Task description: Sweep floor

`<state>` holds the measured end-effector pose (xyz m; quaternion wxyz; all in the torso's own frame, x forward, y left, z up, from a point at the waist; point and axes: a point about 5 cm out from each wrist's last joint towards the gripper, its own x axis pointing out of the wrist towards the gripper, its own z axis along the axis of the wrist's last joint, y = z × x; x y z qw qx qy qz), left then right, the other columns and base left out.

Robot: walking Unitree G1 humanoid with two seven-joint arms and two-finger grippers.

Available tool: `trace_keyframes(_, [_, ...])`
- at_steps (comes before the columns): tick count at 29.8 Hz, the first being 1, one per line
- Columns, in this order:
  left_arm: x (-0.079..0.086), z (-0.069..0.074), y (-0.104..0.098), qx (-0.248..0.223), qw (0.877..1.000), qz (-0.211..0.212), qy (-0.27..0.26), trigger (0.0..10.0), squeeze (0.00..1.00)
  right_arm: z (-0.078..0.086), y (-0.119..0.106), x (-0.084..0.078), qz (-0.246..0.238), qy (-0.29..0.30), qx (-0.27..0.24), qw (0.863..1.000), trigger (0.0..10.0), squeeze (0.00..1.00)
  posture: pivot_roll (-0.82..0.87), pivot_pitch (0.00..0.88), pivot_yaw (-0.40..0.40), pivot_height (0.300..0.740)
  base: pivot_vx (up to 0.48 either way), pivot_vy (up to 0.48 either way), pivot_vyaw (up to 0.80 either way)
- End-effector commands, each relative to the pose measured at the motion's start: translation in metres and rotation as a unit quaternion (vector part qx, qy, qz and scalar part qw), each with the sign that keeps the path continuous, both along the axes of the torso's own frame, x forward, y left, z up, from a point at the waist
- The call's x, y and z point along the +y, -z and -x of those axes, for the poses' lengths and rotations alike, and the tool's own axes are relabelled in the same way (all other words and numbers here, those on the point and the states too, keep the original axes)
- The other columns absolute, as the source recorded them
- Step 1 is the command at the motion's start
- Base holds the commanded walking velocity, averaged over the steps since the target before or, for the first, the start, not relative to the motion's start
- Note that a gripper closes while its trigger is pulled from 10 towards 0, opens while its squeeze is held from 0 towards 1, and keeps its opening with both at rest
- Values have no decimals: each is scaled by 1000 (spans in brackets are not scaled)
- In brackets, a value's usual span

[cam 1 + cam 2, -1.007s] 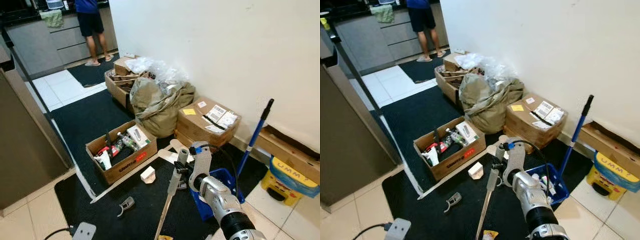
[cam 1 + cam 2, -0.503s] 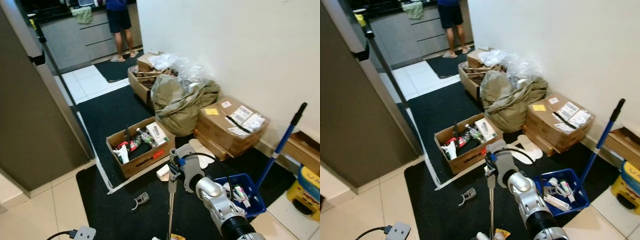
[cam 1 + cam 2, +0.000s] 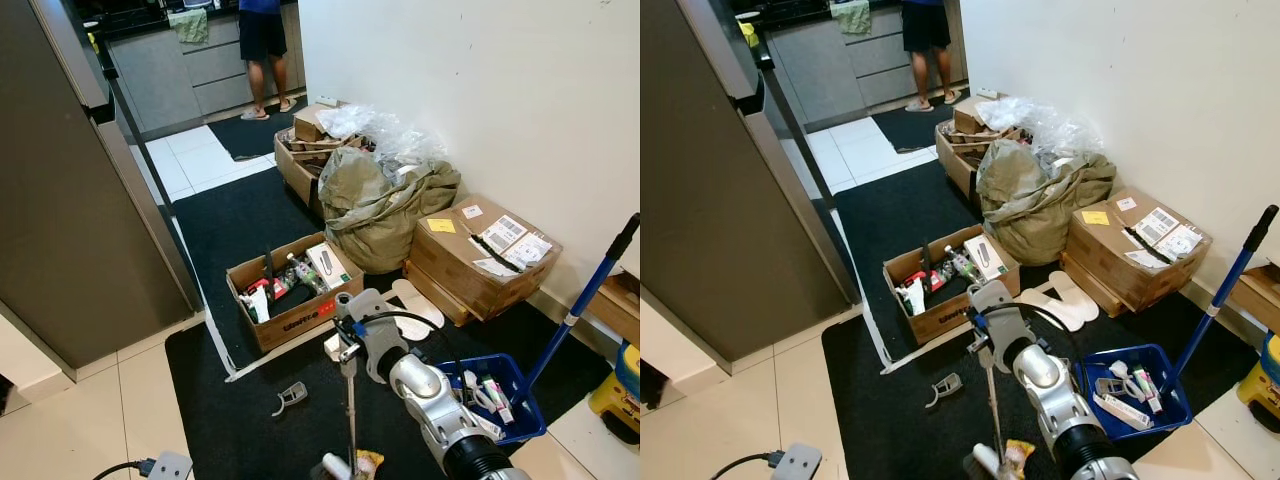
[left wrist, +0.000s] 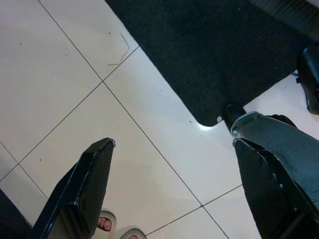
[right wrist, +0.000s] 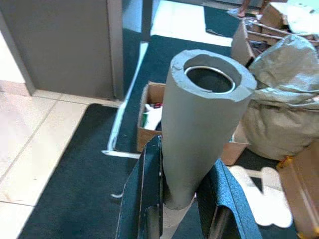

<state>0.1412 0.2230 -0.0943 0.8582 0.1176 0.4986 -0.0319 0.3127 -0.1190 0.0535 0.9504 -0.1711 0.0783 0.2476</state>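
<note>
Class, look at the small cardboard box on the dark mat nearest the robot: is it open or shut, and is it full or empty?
Open and partly full: the cardboard box has an open top, with bottles and small packages showing inside.

Silver right arm (image 3: 432,392), black ribbed wrist cuff, black cable, black-fingered left hand (image 4: 169,189)

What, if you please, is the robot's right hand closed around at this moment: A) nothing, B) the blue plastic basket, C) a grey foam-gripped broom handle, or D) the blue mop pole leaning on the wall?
C: the right hand grips the grey foam-gripped broom handle, whose thin pole runs down toward the black mat.
</note>
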Motion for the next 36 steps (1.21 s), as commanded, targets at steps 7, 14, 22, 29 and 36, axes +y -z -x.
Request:
trace_keyframes(7, [5,2,0,7,1000,-8,-1,10000,0,-10,-14,-4,67,-8,-58,996,10000,0,-16,27,83,740,0,0,0])
trace_keyframes(14, [5,2,0,7,1000,-7,-1,10000,0,-12,-16,-8,67,6,-69,995,10000,0,-18,28,85,740,0,0,0])
trace_keyframes(22, [5,1,0,6,1000,-6,-1,10000,0,-16,-22,-15,74,28,-84,993,10000,0,-16,26,84,740,0,0,0])
trace_keyframes(29, [5,1,0,6,1000,-6,-2,10000,0,-19,-23,-23,84,51,-92,991,10000,0,-16,26,84,740,0,0,0])
trace_keyframes(36, [5,1,0,6,1000,-6,-2,10000,0,-19,-23,-27,90,61,-90,990,10000,0,-16,26,84,740,0,0,0])
